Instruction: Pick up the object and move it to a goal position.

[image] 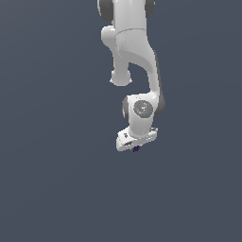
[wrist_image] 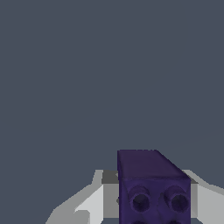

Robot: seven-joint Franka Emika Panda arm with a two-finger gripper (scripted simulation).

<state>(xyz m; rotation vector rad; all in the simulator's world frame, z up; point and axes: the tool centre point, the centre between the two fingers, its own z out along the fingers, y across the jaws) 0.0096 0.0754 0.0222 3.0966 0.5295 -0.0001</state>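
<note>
The dark purple block (wrist_image: pixel 153 188), boxy with round sockets on its near face, sat gripped between the white pincer's (image: pixel 136 147) fingers (wrist_image: pixel 92 203) just below the exterior view's centre.

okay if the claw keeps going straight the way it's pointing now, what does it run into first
Nothing shows ahead: past the purple block between the claw's fingers, the wrist view shows only plain grey. Depth is unclear, so a surface may lie there.

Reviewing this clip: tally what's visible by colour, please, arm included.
Dark purple: 1, the block between the fingers of the tool
White: 1, the robot arm with its tool
Total: 2
</note>
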